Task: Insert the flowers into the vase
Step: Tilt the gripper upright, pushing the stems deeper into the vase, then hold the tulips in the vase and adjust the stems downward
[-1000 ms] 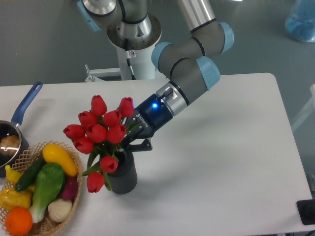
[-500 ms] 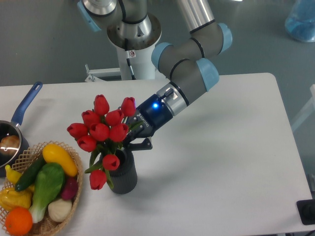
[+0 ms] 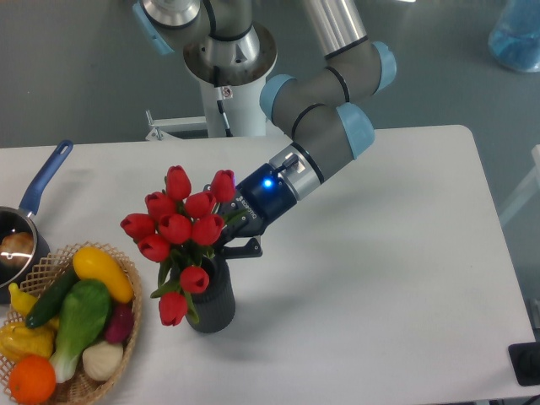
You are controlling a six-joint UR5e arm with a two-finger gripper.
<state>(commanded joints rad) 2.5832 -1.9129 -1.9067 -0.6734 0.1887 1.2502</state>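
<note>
The flowers (image 3: 181,226), a bunch of red tulip buds with green stems and leaves, stand with their stems down in the mouth of the dark grey ribbed vase (image 3: 216,304). Two buds hang over the vase's left side. The vase stands upright on the white table, right of the wicker basket. My gripper (image 3: 226,242) reaches in from the right, just above the vase mouth. It is shut on the stems, partly hidden behind the buds. One dark finger (image 3: 245,248) sticks out to the right.
A wicker basket (image 3: 132,272) of vegetables and fruit sits at the front left, close to the vase. A blue-handled saucepan (image 3: 42,184) is at the left edge. The robot base (image 3: 228,67) stands behind the table. A blue bottle (image 3: 516,34) is at the top right.
The bunch has shifted slightly right and the bunch has straightened over the vase. The vase has not moved.
</note>
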